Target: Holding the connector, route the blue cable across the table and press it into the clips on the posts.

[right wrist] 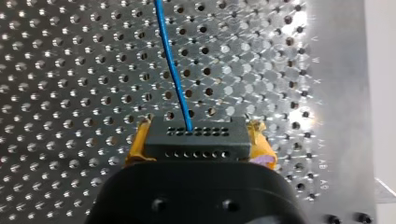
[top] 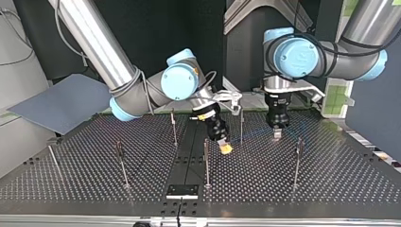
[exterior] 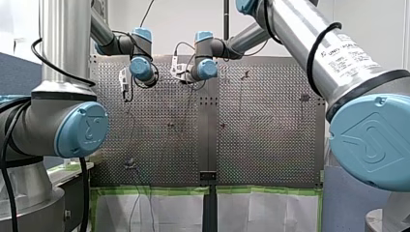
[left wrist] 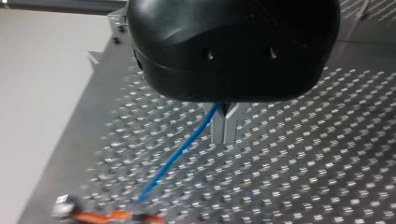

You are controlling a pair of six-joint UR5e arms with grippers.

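Well, the right gripper (top: 225,148) pinches the connector (right wrist: 196,139) between yellow pads, mid-frame in the top view. The left gripper (top: 277,134), just right of it, sits narrow on the cable (left wrist: 180,149). Best draw it taut before lowering onto a post (top: 206,161).

My right gripper (right wrist: 200,136) is clamping a black rectangular connector (right wrist: 196,140) between its yellow pads (right wrist: 137,143), one pad pressing against each short end. The connector's face is showing two rows of small holes. A thin blue cable (right wrist: 173,65) is leaving the upper row and running straight ahead, away from the gripper, over the shiny perforated metal table (right wrist: 70,70). The gripper's black housing (right wrist: 196,196) is filling the near foreground.
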